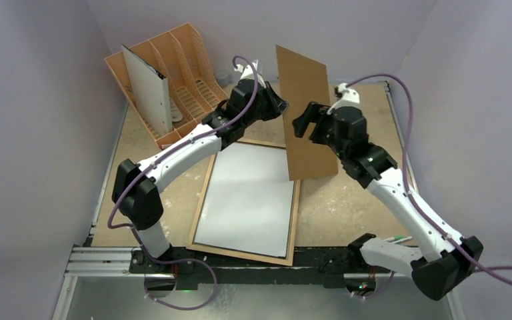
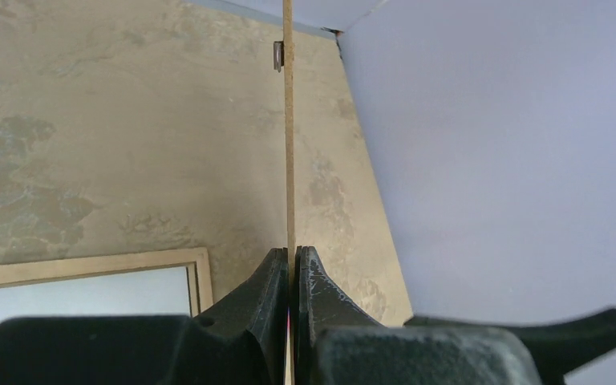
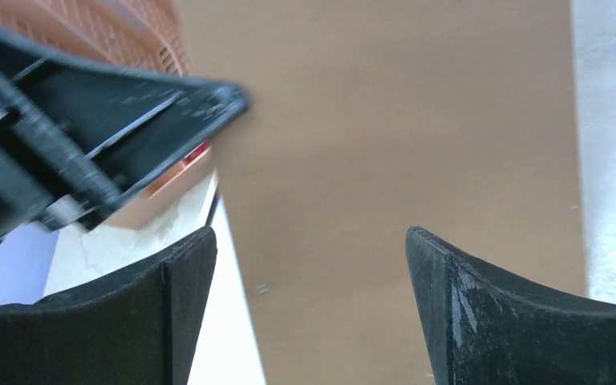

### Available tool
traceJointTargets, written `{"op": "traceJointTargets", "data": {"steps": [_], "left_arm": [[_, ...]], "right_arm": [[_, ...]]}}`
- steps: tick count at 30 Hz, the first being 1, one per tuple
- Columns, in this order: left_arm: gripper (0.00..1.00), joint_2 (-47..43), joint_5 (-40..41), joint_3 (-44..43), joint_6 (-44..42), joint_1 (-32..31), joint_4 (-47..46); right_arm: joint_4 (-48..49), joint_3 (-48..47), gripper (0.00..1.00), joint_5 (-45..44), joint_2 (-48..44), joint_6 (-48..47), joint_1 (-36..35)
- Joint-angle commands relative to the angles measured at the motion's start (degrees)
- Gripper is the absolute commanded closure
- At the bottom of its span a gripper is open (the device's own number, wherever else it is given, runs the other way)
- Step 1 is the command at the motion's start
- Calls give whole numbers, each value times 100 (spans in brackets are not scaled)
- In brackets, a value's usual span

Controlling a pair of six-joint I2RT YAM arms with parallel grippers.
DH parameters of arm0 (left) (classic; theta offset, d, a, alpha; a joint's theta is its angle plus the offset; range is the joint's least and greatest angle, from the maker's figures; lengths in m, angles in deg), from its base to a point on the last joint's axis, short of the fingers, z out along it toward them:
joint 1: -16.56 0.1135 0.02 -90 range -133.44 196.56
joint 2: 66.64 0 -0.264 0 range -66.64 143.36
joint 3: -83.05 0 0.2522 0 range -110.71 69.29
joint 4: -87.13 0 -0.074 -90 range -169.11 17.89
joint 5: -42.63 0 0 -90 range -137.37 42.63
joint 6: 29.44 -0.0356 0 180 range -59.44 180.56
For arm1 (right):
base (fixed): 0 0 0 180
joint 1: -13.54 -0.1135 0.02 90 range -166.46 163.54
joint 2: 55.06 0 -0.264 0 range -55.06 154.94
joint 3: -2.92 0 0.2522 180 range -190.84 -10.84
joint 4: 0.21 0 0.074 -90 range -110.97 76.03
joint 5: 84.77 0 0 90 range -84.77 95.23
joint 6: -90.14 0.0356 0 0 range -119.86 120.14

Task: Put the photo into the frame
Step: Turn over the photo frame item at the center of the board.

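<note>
1. Backing board, plain brown rectangular hardboard point(image 1: 303, 113), stood upright, long axis vertical, over the far right corner of the light-wood rectangular frame point(image 1: 294, 227). The left gripper point(image 2: 291, 261) was clamped on its edge.
2. Right gripper point(image 3: 311, 241), jaws wide and empty, faced the board's broad side.
3. Photo point(image 1: 247, 197) lay white side up inside the frame, at the near edge of the table point(image 1: 347, 207). Its print was hidden.

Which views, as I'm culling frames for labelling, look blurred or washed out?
Top view: sharp, evenly lit, white centre of the frame bright, not blown. Left wrist: backing board crisp edge-on, no glare. Right wrist: left tool smeared, table washed out.
</note>
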Motion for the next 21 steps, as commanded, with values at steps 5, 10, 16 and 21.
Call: {"op": "traceJointTargets", "data": {"steps": [5, 10, 16, 21], "left_arm": [[100, 223, 575, -695, 669, 15, -80], [100, 318, 498, -772, 786, 160, 140], [100, 416, 249, -804, 945, 348, 217], [100, 475, 36, -816, 1048, 423, 209]], "right_arm": [[-444, -727, 12, -1488, 771, -379, -1422], [-1199, -1021, 13, -2501, 1286, -390, -1995], [-1897, -1090, 18, -3256, 1705, -234, -2526], [-2631, -1192, 28, -3950, 2130, 229, -2702]]}}
